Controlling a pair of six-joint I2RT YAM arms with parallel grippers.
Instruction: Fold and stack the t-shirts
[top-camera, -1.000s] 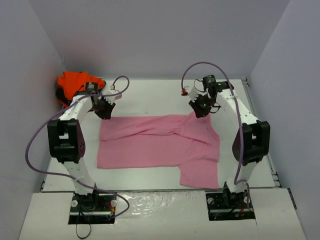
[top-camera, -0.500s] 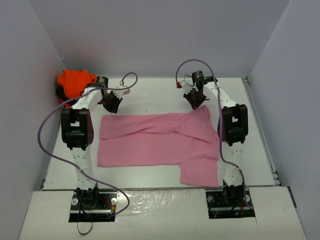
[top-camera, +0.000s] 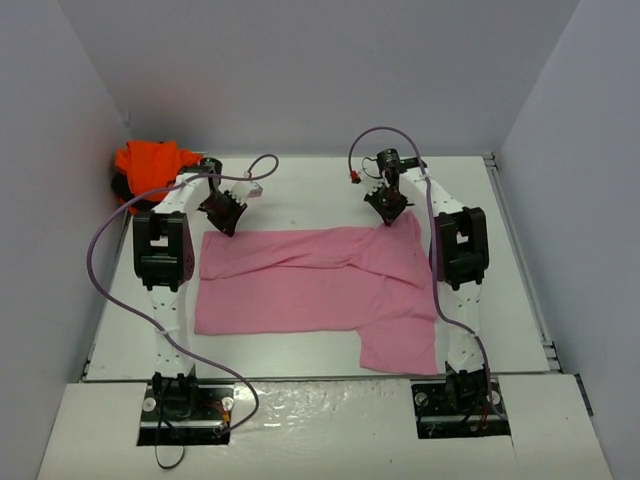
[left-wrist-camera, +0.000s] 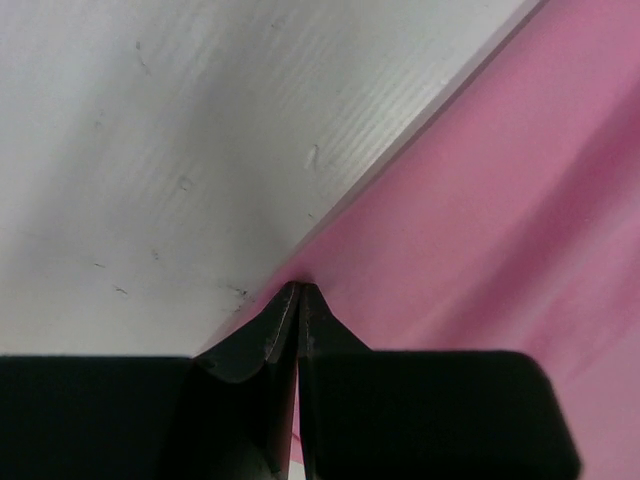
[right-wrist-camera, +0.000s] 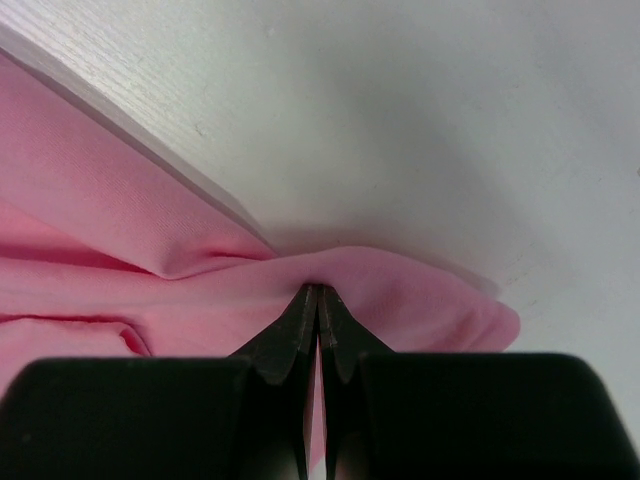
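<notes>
We are finding the left gripper (top-camera: 222, 213) with its fingers (left-wrist-camera: 250, 345) pressed together at the far edge of the soft, light pink t-shirt (top-camera: 310, 285). A sliver of pink is showing between the pads, but we are judging them empty rather than clamped on cloth. The right gripper (top-camera: 388, 205) is likewise shut and empty, its fingertips (right-wrist-camera: 290, 330) just over a raised fold of the same cloth, which is bunching to either side of them. The rest of the shirt is lying mostly flat on the white grained table (top-camera: 300, 180), spreading from the fingers back toward the arm bases. We are reading these two far-corner approaches as preparation for carrying that edge over toward the near one to make a fold. The crumpled bright orange t-shirt (top-camera: 150, 162) is sitting apart, beyond and outboard of the left fingers, evidently awaiting its turn. Nothing is stacked yet.
</notes>
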